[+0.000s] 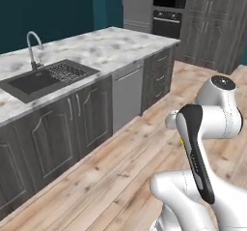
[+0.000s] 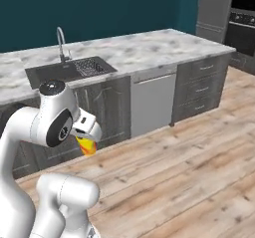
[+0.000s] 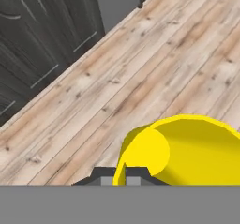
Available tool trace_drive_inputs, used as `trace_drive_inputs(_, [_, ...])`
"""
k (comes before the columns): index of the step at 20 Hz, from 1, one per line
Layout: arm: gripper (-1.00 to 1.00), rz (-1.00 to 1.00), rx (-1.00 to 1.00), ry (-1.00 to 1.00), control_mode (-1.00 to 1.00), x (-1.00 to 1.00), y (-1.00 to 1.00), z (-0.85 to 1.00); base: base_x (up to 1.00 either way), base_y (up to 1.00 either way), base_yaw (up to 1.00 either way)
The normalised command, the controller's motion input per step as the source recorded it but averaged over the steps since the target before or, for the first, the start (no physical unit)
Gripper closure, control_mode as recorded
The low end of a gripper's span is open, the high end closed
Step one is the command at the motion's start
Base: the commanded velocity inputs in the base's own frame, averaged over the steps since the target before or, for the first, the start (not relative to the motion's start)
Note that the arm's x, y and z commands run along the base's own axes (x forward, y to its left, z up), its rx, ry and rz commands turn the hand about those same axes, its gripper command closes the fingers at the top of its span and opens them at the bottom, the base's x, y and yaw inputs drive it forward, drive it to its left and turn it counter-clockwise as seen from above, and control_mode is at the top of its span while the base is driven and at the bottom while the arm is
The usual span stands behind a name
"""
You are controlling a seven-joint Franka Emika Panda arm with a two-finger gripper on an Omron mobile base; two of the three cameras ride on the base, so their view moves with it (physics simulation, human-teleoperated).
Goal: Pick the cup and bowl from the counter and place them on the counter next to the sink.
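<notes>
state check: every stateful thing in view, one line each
gripper: shut on the yellow cup's rim
yellow cup: held, roughly upright, above the wood floor
sink: basin bare but for the wire rack
faucet: no water running
cabinet doors: closed
dishwasher: closed
wall oven: door closed

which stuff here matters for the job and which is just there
Job:
- yellow cup, held in the shut gripper
- marble counter
- sink

Just there:
- faucet
- dishwasher
- wall ovens
- cabinets
- wood floor
</notes>
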Motion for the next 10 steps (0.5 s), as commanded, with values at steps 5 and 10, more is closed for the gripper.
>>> trace_drive_inputs(5, [1.0, 0.0, 0.0, 0.0, 1.0, 0.0, 0.0, 0.0, 0.38, 0.0, 0.68])
trace_drive_inputs(10, [1.0, 0.0, 0.0, 0.0, 1.0, 0.0, 0.0, 0.0, 1.0, -0.02, 0.42])
